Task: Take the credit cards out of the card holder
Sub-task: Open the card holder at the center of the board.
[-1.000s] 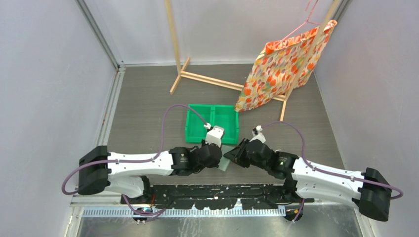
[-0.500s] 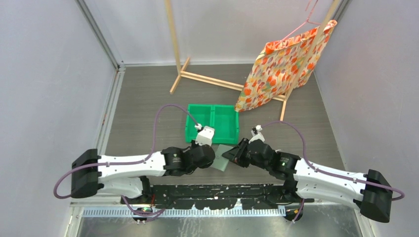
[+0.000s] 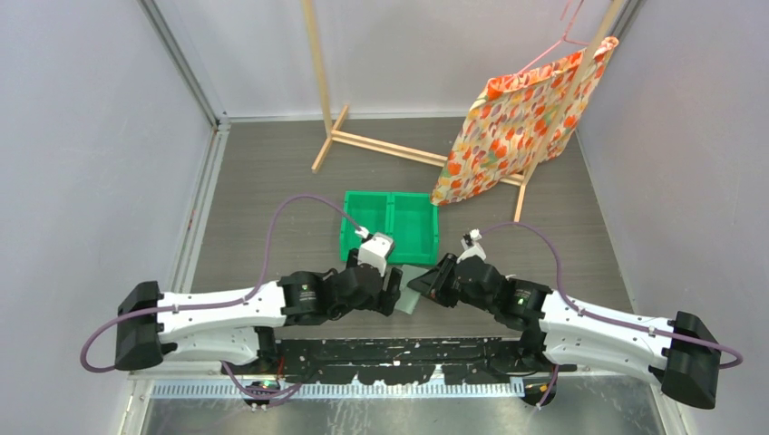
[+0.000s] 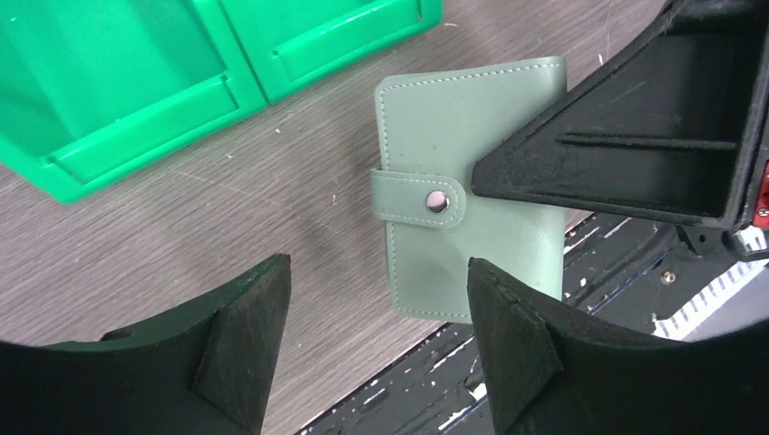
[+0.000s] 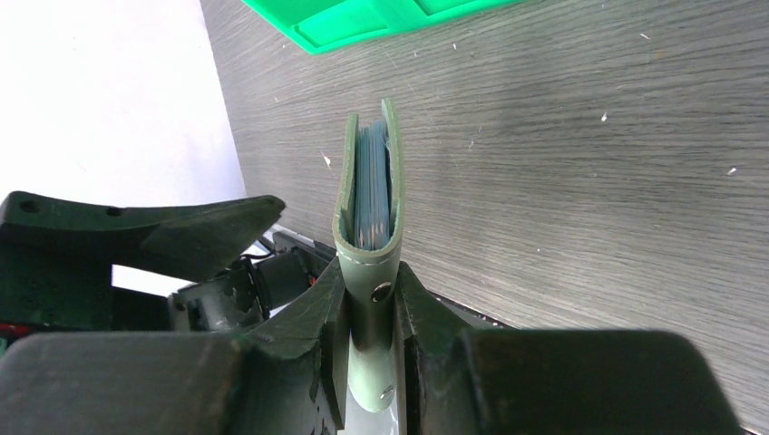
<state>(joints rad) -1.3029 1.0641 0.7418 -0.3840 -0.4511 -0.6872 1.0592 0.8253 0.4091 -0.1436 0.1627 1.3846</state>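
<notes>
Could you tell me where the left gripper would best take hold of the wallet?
Probably the wallet's free edge, where the strap wraps round. Come from the side away from the right gripper, which is shut on the other half. The left gripper is open.

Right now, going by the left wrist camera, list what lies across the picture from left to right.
green bin → card holder, snapped shut → right gripper, clamped on the holder. The left gripper spans the bottom of the picture, open, so it has no place in the order.
</notes>
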